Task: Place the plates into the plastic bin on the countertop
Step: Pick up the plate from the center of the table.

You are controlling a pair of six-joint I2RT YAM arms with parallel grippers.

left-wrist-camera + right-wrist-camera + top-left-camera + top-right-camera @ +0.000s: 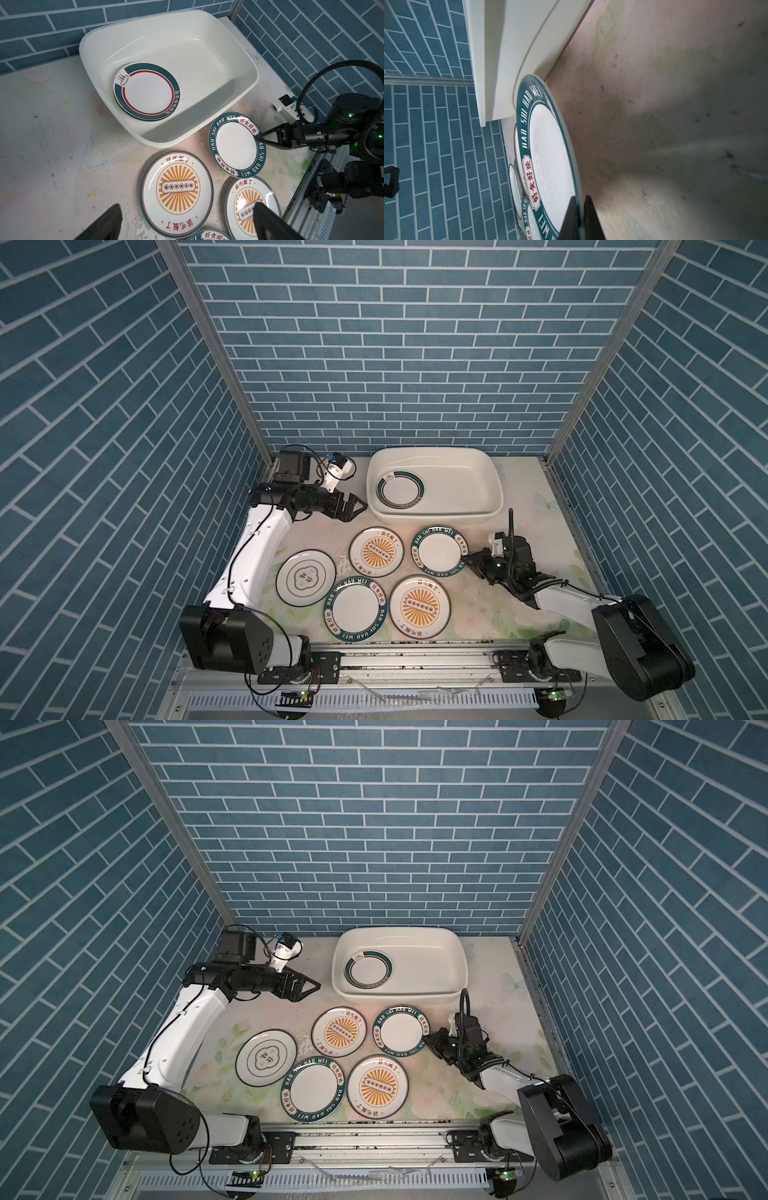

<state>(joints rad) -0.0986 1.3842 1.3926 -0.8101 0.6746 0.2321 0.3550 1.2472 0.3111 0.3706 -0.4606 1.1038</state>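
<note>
Pinching the rim of the lettered plate (234,145), the right gripper (258,138) has the bin (197,112) just ahead, beyond the plate's far edge.

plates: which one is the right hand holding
The teal-lettered white round plate beside the cream plastic bin; the right hand is shut on its rim.

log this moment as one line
right claw: shut on teal-lettered round white plate rim | left claw: open, empty | cream plastic bin: holds teal-red ringed plate
</note>
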